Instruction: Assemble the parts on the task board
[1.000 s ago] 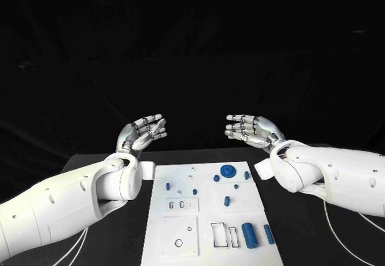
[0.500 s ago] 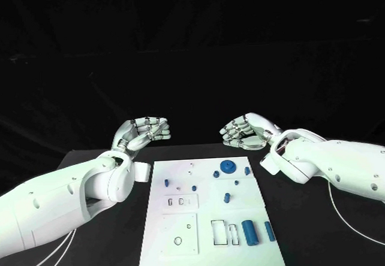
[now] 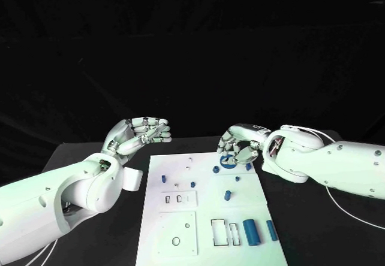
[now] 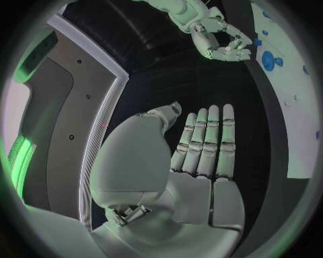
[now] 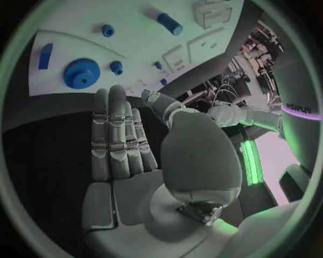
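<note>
Both hands, left (image 3: pixel 141 134) and right (image 3: pixel 238 147), curl fingers around nothing.

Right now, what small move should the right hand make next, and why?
Probably lower the right hand onto the blue gear and grip it: the hand hangs right by the gear at the board's far end, fingers curled, holding nothing.

Right hand (image 3: pixel 238 147) is hovering over the blue gear (image 3: pixel 227 162), crowding the task board's (image 3: pixel 212 252) far end; left hand (image 3: pixel 141 133) is hanging beyond its corner.
</note>
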